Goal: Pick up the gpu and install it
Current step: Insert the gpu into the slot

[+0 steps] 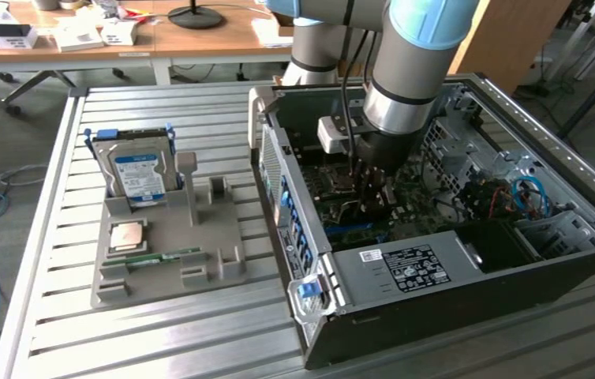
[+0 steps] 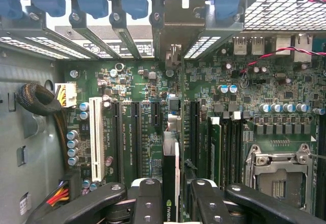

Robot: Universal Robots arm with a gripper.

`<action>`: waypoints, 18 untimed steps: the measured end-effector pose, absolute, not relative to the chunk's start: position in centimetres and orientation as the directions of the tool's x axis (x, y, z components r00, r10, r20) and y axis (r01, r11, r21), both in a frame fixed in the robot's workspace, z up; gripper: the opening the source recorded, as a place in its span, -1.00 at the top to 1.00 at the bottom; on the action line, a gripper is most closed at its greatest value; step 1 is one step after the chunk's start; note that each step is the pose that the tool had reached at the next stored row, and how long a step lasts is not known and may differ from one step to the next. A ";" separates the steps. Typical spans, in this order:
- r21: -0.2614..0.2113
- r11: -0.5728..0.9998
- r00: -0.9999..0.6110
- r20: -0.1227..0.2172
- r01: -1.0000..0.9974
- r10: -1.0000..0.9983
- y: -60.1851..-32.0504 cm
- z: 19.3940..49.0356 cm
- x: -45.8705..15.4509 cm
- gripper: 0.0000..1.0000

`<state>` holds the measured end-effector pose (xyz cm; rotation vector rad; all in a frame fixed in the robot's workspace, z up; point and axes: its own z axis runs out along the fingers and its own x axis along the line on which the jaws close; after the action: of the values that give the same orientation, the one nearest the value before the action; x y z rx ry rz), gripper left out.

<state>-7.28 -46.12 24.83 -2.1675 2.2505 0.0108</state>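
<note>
The gpu [image 2: 170, 158] shows edge-on in the wrist view, a thin dark card with a white strip, running between my fingers [image 2: 147, 203] toward the case's rear wall. Its silver end bracket [image 2: 173, 25] stands at the rear slot openings, among the blue latches. My gripper [image 2: 172, 206] is shut on the card, directly over the black expansion slots of the green motherboard [image 2: 132, 81]. Whether the card sits fully in a slot I cannot tell. In the exterior view my gripper [image 1: 369, 188] reaches down inside the open computer case [image 1: 403, 272].
A white slot [image 2: 96, 137] and the CPU socket [image 2: 277, 175] flank the card. Red and blue cables [image 1: 518, 197] lie deep in the case. On the exterior view's left, a grey holder [image 1: 213, 237] carries a blue-labelled hard drive [image 1: 137, 175], a chip [image 1: 129, 235] and a memory stick [image 1: 166, 257].
</note>
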 end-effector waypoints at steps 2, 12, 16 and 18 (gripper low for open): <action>-0.007 0.038 -0.037 -0.017 -0.999 -0.999 -46.1 24.9 -7.3 0.47; -0.007 0.038 -0.037 -0.017 -0.999 -0.999 -46.1 25.1 -7.3 0.47; -0.007 0.027 -0.027 -0.017 -1.000 -0.999 -46.1 25.1 -7.3 0.47; -0.007 0.017 -0.017 -0.017 -1.000 -1.000 -46.1 25.1 -7.3 0.47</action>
<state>-7.28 -46.12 25.10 -2.1904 2.2287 0.0108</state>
